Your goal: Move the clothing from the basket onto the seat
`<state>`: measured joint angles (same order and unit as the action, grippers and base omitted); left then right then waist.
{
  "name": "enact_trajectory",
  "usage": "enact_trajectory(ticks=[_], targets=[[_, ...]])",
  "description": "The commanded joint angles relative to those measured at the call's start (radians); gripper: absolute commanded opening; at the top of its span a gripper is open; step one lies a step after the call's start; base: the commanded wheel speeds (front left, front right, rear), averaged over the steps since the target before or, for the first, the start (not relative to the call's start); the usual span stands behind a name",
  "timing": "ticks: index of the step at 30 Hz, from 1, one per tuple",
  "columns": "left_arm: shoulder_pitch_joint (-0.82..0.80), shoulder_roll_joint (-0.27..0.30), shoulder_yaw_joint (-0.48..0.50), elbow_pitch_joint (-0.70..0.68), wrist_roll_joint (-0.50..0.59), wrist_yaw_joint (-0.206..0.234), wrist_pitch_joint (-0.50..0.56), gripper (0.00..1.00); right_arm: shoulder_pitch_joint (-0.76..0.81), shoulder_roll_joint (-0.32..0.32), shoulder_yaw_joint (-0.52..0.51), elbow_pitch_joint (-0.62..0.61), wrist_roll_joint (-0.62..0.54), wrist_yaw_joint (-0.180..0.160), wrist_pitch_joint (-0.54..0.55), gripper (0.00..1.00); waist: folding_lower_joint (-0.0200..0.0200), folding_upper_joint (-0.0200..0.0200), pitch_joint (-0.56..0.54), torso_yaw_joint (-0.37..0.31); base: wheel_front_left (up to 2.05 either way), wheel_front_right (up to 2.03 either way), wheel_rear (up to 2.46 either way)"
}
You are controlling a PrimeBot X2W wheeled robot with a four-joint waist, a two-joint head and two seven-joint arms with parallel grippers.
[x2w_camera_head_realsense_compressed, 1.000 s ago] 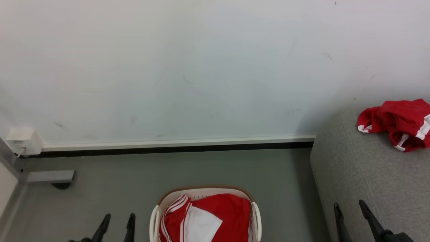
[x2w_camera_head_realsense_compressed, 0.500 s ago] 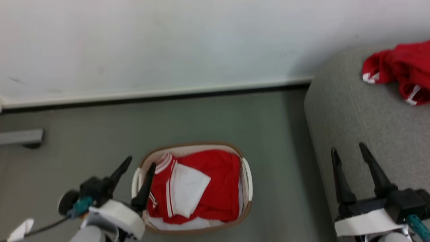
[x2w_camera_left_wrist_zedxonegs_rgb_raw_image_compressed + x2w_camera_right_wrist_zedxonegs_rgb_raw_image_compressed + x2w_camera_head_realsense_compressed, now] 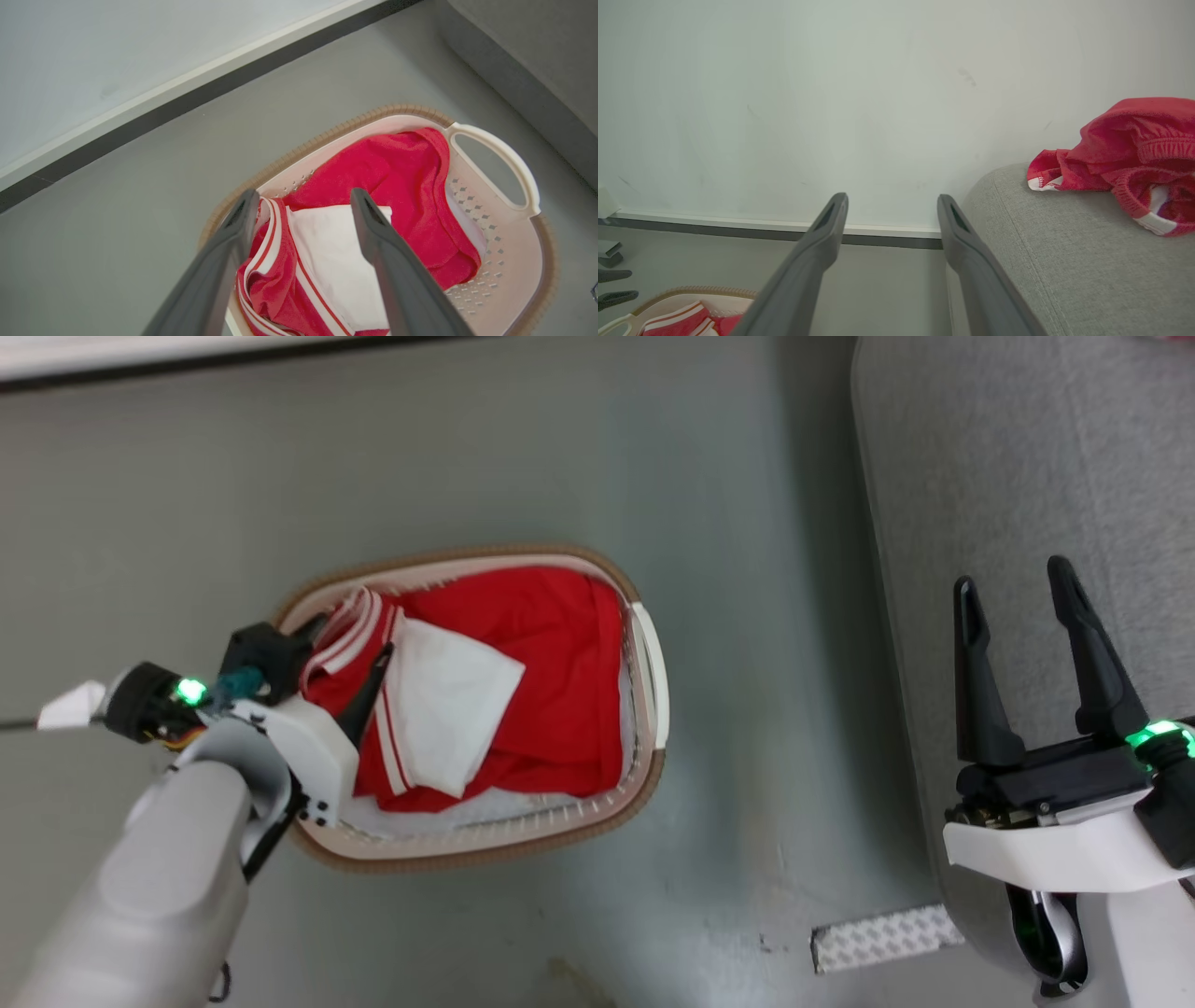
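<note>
Left tool (image 3: 353, 637): fingers apart, empty, newly lowered over basket (image 3: 485, 856) rim, above clothing (image 3: 551, 663) lying inside. Right tool (image 3: 1011, 574): apart, idle over seat (image 3: 1027, 476). Grasp looks imminent.

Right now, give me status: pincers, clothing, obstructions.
Left pincer open over the basket, nothing gripped. Right pincer open, empty, by the seat. Clothing in basket; one red garment on seat. Nothing in the way.

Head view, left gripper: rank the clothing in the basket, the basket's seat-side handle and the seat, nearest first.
1. clothing: right by the left gripper, inside the basket.
2. handle: on the basket's far side, toward the seat.
3. seat: across the floor, at the right.
</note>
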<state>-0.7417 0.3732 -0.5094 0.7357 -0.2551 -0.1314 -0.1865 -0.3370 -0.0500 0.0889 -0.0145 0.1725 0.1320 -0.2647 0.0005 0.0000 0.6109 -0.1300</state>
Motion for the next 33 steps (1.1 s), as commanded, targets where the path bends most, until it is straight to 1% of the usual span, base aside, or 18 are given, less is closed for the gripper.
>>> enact_trajectory(ticks=[1,4,7,12,20,30,31,32,33], targets=[[-0.032,0.014,-0.01,0.037,0.021,0.001,0.024,1.0,-0.019,-0.001,-0.003,-0.012,0.01,-0.003,0.001,1.0,-0.0005,0.0,0.103,-0.035,0.0,0.0,0.0],[-0.1,0.012,-0.023,0.118,0.027,0.003,0.081,1.0,-0.038,-0.001,0.001,-0.027,0.051,-0.003,0.001,1.0,-0.0005,0.0,0.14,-0.043,0.0,0.0,0.0],[-0.15,0.021,-0.032,0.185,0.045,0.019,0.113,1.0,-0.045,-0.001,0.014,-0.039,0.073,-0.003,0.001,1.0,-0.0005,0.0,0.164,-0.05,0.0,0.0,0.0],[-0.204,0.031,-0.042,0.252,0.067,0.044,0.093,1.0,-0.054,-0.001,0.022,-0.05,0.096,-0.003,0.001,1.0,-0.0005,0.0,0.188,-0.061,0.0,0.0,0.0],[-0.265,0.046,-0.061,0.318,0.088,0.061,0.063,1.0,-0.061,-0.001,0.024,-0.056,0.103,-0.003,0.001,1.0,-0.0005,0.0,0.215,-0.075,0.0,0.0,0.0],[-0.328,0.049,-0.098,0.378,0.109,0.06,0.076,1.0,-0.068,-0.001,0.036,-0.061,0.121,-0.003,0.001,1.0,-0.0005,0.0,0.26,-0.092,0.0,0.0,0.0],[-0.332,0.049,-0.101,0.383,0.107,0.061,0.078,0.96,-0.07,-0.001,0.037,-0.062,0.121,-0.003,0.001,1.0,-0.0005,0.0,0.264,-0.093,0.0,0.0,0.0],[-0.335,0.046,-0.102,0.389,0.105,0.063,0.079,0.47,-0.07,-0.001,0.037,-0.062,0.122,-0.003,0.001,1.0,-0.0005,0.0,0.267,-0.094,0.0,0.0,0.0],[-0.338,0.043,-0.109,0.395,0.111,0.061,0.082,0.09,-0.071,-0.001,0.038,-0.061,0.123,-0.003,0.001,1.0,-0.0005,0.0,0.269,-0.094,0.0,0.0,0.0]])
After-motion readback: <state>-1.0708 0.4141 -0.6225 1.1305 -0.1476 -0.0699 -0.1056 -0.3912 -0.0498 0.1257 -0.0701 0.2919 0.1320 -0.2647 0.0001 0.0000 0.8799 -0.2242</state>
